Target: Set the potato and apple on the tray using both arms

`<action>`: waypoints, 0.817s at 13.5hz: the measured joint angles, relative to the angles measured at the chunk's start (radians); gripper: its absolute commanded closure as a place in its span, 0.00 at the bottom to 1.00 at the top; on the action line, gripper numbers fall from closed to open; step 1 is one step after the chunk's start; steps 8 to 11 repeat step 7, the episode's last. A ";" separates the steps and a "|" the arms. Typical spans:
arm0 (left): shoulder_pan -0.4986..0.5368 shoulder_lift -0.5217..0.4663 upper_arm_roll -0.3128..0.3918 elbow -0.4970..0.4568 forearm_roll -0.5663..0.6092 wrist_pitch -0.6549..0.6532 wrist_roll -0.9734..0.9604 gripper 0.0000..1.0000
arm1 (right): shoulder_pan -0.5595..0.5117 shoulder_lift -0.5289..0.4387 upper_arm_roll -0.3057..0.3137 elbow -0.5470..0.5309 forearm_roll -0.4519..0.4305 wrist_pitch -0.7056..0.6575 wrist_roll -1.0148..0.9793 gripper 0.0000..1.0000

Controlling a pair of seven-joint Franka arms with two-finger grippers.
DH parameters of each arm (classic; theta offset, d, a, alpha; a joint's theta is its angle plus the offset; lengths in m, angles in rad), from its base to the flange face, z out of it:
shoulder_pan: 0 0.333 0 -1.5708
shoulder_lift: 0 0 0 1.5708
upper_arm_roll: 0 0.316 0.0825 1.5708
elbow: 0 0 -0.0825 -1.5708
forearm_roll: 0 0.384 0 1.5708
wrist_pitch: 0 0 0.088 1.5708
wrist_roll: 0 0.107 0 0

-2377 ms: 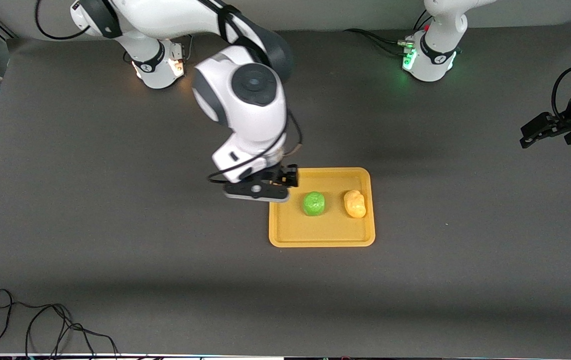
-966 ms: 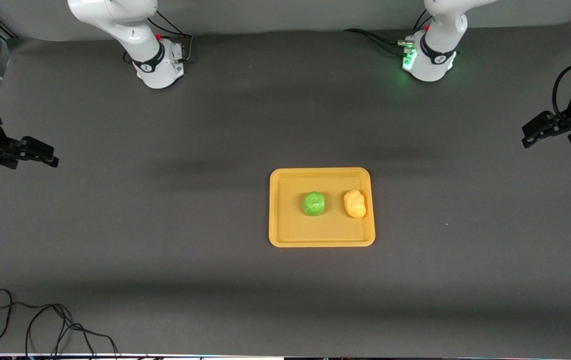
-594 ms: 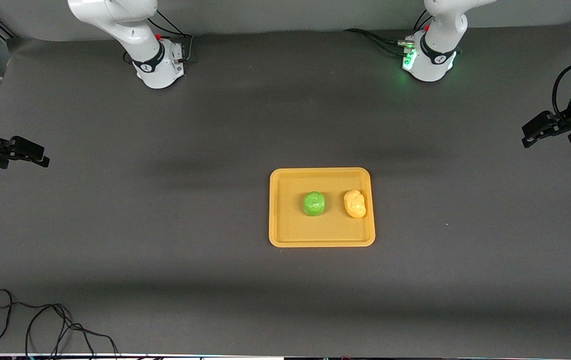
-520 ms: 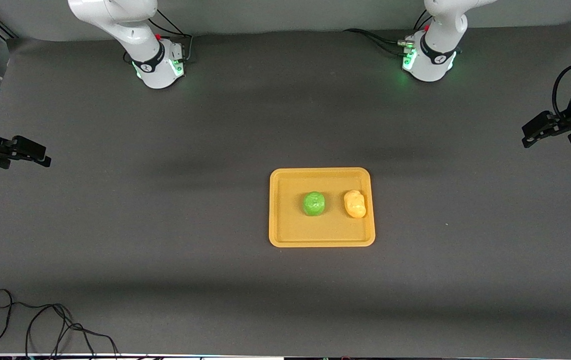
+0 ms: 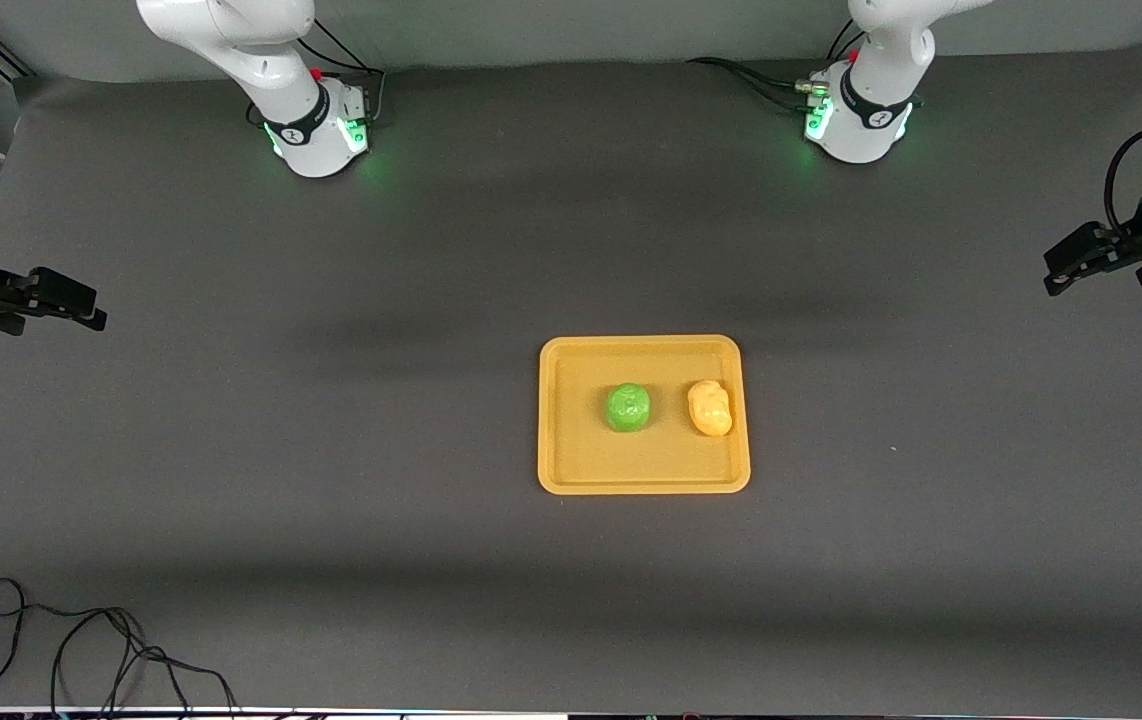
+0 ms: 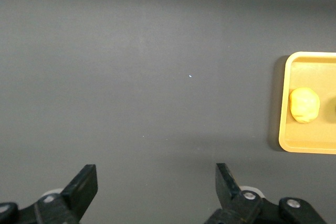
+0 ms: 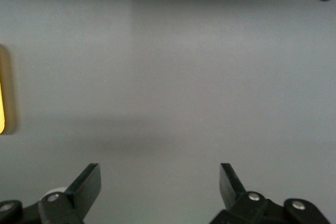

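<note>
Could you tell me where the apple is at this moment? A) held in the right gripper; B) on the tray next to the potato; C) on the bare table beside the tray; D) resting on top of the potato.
B: the apple sits on the tray beside the potato, apart from it, with both grippers away at the table's ends.

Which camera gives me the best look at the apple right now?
The front view: the apple sits whole on the tray, beside the potato. The left wrist view cuts it off at the picture's edge; the right wrist view shows only a tray edge.

Left end effector (image 5: pixel 1066 268) and right end effector (image 5: pixel 71 303) hang over their own desk ends, fingers spread, both arms waiting.
</note>
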 measured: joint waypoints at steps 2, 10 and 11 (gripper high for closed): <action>0.000 0.000 0.000 0.000 0.000 0.000 0.000 0.00 | 0.000 -0.001 0.000 0.002 0.000 -0.009 0.000 0.00; 0.000 0.000 0.000 0.000 0.000 0.000 0.000 0.00 | 0.000 -0.002 0.000 0.003 0.000 -0.014 0.000 0.00; 0.000 0.000 0.000 0.000 0.000 0.000 0.000 0.00 | 0.000 -0.002 0.000 0.003 0.000 -0.014 0.000 0.00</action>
